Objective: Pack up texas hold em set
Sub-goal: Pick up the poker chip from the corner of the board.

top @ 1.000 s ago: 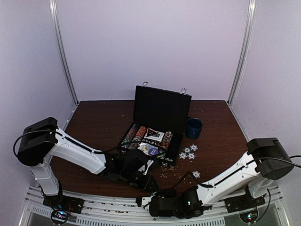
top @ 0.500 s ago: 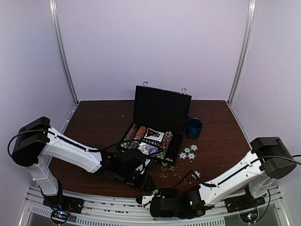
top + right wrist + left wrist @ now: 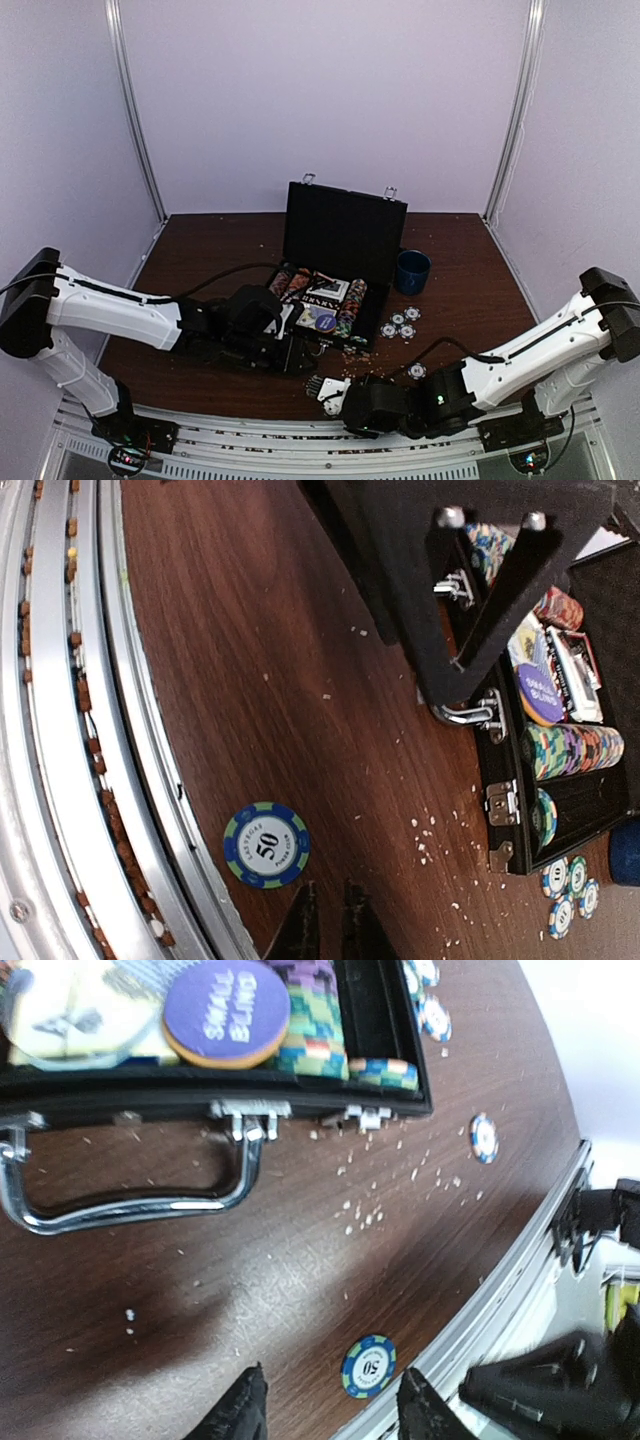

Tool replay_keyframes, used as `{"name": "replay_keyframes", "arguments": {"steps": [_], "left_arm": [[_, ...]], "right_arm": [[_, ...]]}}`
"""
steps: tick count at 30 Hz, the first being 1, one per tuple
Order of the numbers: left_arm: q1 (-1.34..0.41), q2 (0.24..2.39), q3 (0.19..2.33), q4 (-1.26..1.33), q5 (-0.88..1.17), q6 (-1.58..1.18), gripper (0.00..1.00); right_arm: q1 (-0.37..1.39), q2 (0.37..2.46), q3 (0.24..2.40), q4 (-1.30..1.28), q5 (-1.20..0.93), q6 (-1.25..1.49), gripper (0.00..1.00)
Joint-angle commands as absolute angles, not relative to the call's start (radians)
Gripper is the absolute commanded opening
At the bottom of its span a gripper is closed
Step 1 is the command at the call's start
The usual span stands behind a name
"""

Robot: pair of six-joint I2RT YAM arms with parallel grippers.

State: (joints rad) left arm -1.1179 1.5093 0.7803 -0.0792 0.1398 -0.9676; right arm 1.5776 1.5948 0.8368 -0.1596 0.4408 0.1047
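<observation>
The black briefcase (image 3: 343,236) stands open mid-table, its tray (image 3: 366,325) holding rows of striped chips, card decks and a purple "small blind" disc (image 3: 226,1010). Its silver handle (image 3: 130,1205) faces the front edge. A blue 50 chip (image 3: 368,1366) lies flat on the table by the front rail, just ahead of my open, empty left gripper (image 3: 330,1412). It also shows in the right wrist view (image 3: 266,845), just left of my right gripper (image 3: 328,922), whose fingers are apart and hold nothing. Four loose chips (image 3: 400,325) lie right of the case, and one more (image 3: 416,370) lies nearer the front.
A dark blue cup (image 3: 412,271) stands right of the case. Pale crumbs (image 3: 375,1210) are scattered in front of the latches. The metal rail (image 3: 120,780) runs along the table's front edge. My left gripper (image 3: 298,357) and right gripper (image 3: 332,390) are close together.
My left arm has drawn back to the left and its gripper now sits closer to the case front. My right gripper has come forward from the rail onto the table's front edge.
</observation>
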Motion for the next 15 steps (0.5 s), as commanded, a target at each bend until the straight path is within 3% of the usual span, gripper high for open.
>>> {"name": "replay_keyframes", "arguments": {"steps": [1,7,15], "left_arm": [[-1.127,1.619,0.846,-0.058,0.219,-0.899,0.47],[-1.153,1.77,0.963,-0.059,0.292,-0.825,0.49],[-1.157,1.86,0.992,-0.034,0.337,-0.806,0.44]], "right_arm": [[1.563,1.574,0.775,-0.137,0.361,0.149,0.19],[1.542,1.546,0.714,-0.077,0.281,0.216,0.3],[1.537,1.546,0.686,-0.054,0.218,0.273,0.34]]}}
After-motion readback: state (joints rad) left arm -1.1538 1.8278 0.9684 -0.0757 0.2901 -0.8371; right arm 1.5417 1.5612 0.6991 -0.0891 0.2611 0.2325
